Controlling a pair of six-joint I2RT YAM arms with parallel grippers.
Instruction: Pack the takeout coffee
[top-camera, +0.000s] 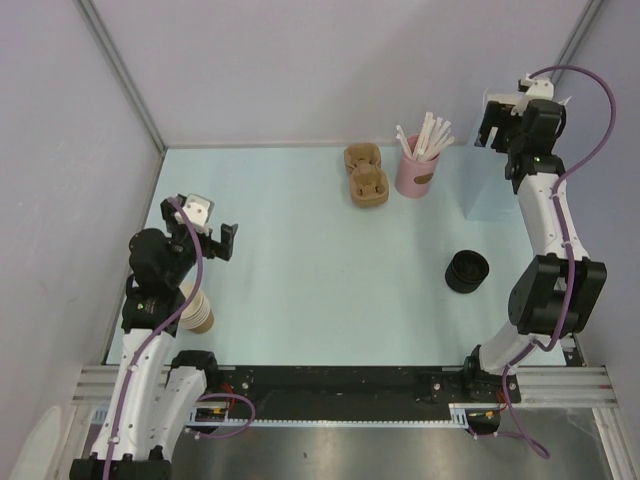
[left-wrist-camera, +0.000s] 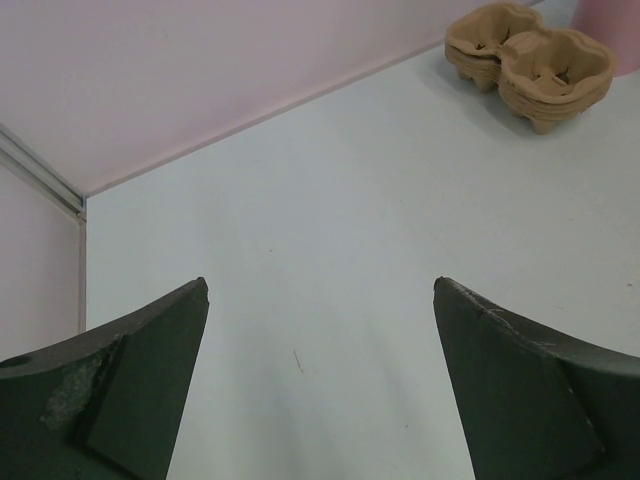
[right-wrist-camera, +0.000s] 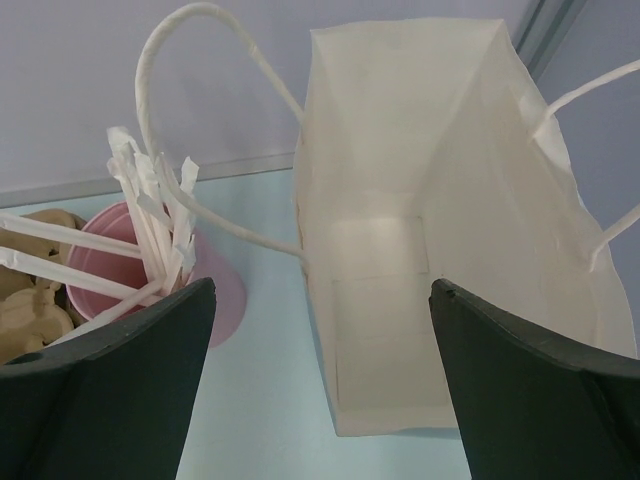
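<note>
Pale blue table (top-camera: 300, 280) enclosed by lavender walls, seen from above and from both wrists. At the upper right of the overhead view a white paper bag (right-wrist-camera: 400, 150) stands upright with its mouth open; the right wrist view looks straight down into it and shows a bare floor, so nothing is packed yet. The right gripper (right-wrist-camera: 320, 290) hangs above the bag mouth with its jaws spread wide and nothing between them. The left gripper (left-wrist-camera: 320, 285), at the left of the overhead view, is likewise fully spread and empty, facing bare table. The round black item (top-camera: 467, 270) at the lower right of the overhead view is a stack of cup lids, standing alone on the table, well apart from the bag and from both grippers. From above only black shows. Other stock: a stack of tan cups (top-camera: 198, 308) at lower left, partly hidden by the left arm; moulded pulp cup carriers (top-camera: 366, 177) and a pink cup of wrapped straws (top-camera: 414, 172) at upper centre, just left of the bag. Step in hand, as judged: the bag is ready and the pick has not begun. The next move calls for an arm to descend on an item to be packed, close around it, keep it upright, clear the bag rim and handles, and lower it to the bag floor.
</note>
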